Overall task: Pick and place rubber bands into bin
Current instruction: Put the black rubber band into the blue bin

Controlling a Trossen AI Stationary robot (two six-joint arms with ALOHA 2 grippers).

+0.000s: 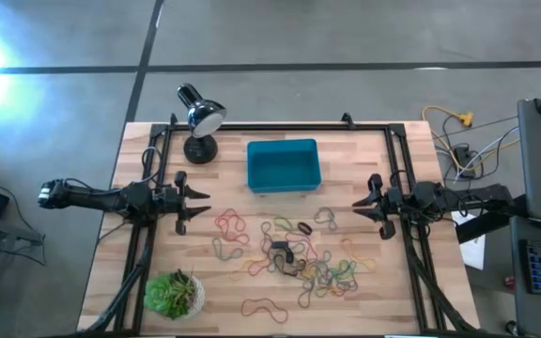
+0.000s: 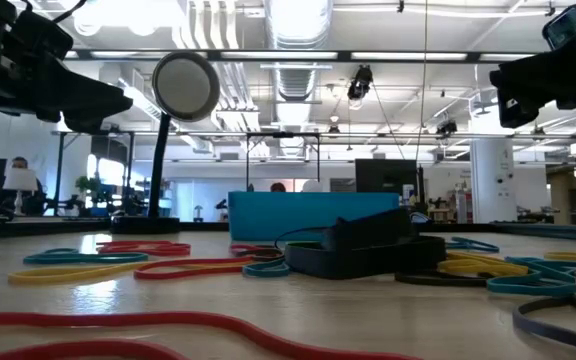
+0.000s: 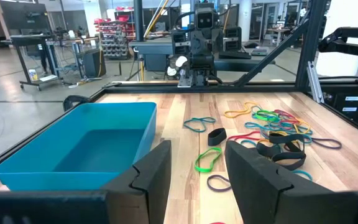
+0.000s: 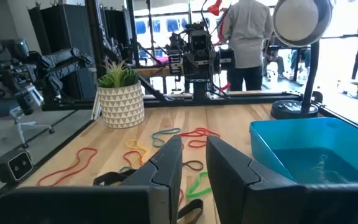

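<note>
bin [image 1: 283, 163]: teal, far centre of table, looks empty
rubber bands [image 1: 299, 258]: tangled heap near of bin, strays around
left gripper [image 1: 193, 204]: left side, fingers parted, holding nothing
right gripper [image 1: 363, 207]: right side, narrower gap, empty
risk: tangle could drag extra bands along, dropping outside bin

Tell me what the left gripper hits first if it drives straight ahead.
Probably nothing on the table: the left gripper hangs above the rubber bands and faces the right gripper across the table; depth is unclear.
</note>
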